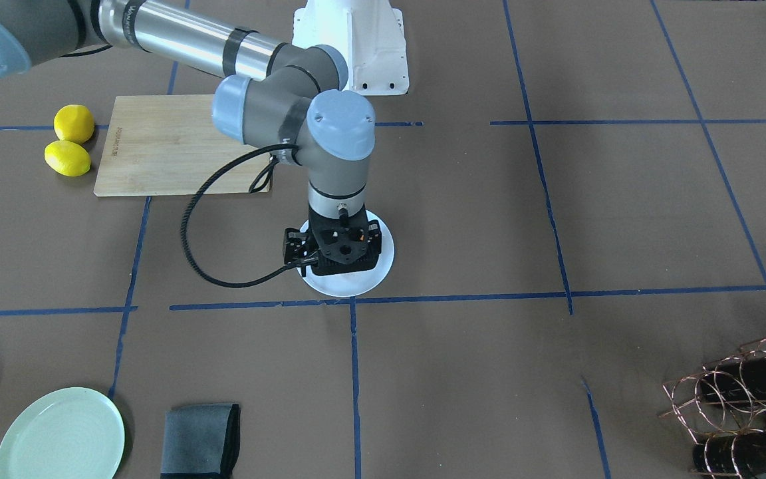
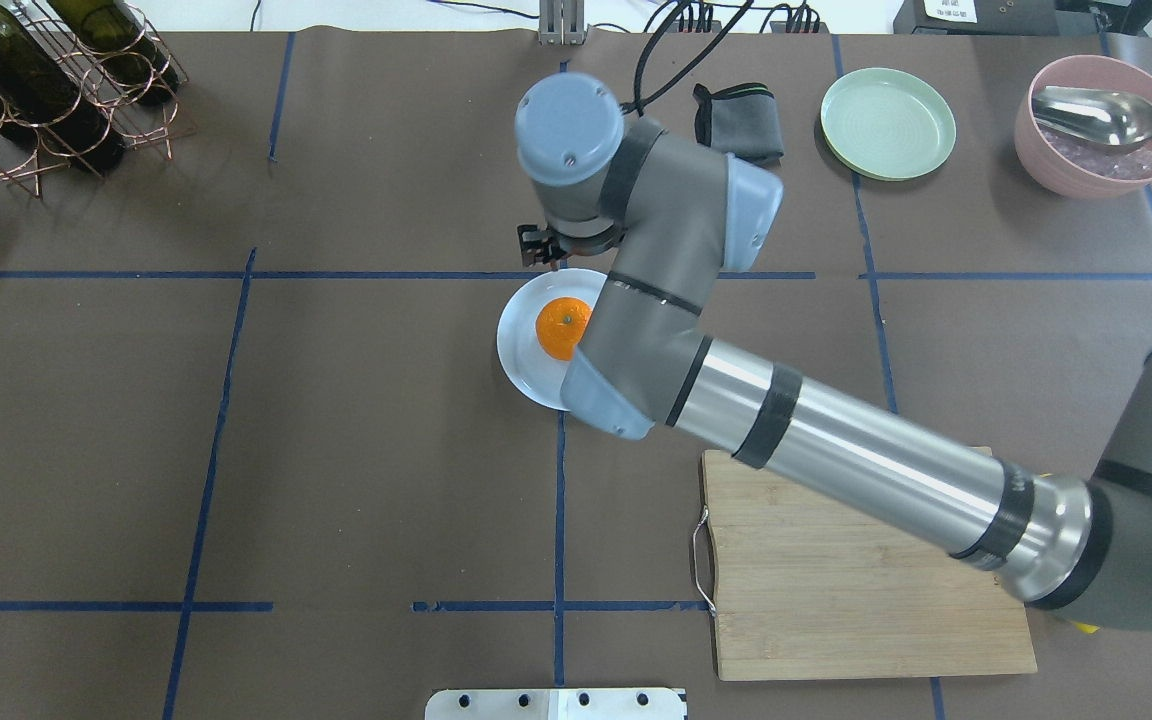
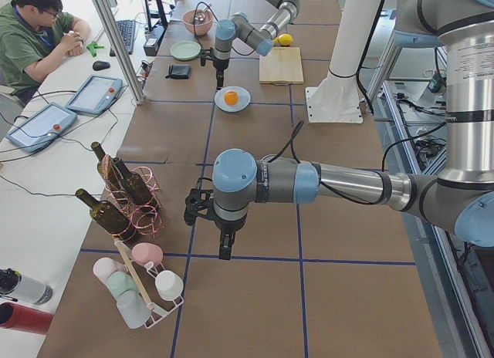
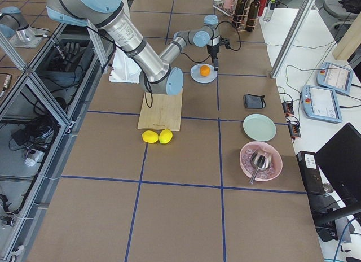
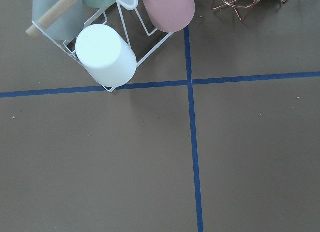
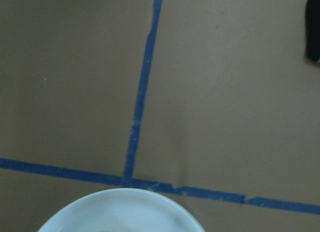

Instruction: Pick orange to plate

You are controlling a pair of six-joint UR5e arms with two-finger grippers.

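The orange (image 2: 561,328) lies on the white plate (image 2: 520,350) near the table's middle, with nothing gripping it; it also shows in the side views (image 3: 231,98) (image 4: 205,71). My right gripper (image 4: 215,64) hangs just past the plate's far rim and apart from the fruit. Its body (image 1: 341,251) hides its fingers from above, so I cannot tell whether it is open or shut. The right wrist view holds only the plate's edge (image 6: 120,212), blue tape and a dark bit of cloth. My left gripper (image 3: 225,250) points down over bare table far from the plate; its state is unclear.
Two lemons (image 1: 72,141) lie beside a wooden cutting board (image 1: 170,143). A pale green plate (image 1: 60,436), a grey cloth (image 1: 200,439) and a pink bowl with a spoon (image 2: 1101,125) stand at the far side. A bottle rack (image 2: 46,80) and a mug rack (image 5: 107,52) stand near the left arm.
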